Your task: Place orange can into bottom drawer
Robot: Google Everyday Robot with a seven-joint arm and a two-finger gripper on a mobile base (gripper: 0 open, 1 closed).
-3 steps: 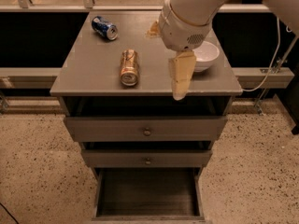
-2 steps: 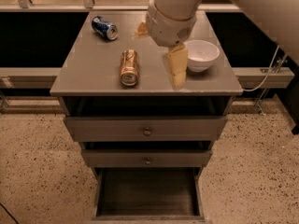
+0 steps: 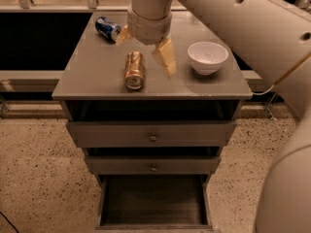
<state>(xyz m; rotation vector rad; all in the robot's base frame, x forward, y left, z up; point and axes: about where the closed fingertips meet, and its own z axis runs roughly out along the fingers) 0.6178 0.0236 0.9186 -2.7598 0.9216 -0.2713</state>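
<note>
The orange can (image 3: 134, 70) lies on its side on the grey cabinet top (image 3: 92, 76), its silver end facing the front edge. My gripper (image 3: 143, 47) hangs over the top just behind and to the right of the can, open and empty; one pale finger (image 3: 165, 57) points down beside the can, the other (image 3: 121, 35) shows at the wrist's left. The bottom drawer (image 3: 153, 200) is pulled out below, with a dark interior and nothing in it.
A blue can (image 3: 108, 28) lies at the back left of the top. A white bowl (image 3: 207, 57) stands at the right. Two shallower drawers with round knobs (image 3: 153, 137) are partly pulled out. My arm crosses the right side. The floor is speckled.
My gripper has moved left and back across the cabinet top, from beside the bowl to just behind the orange can. The cans and bowl have not moved.
</note>
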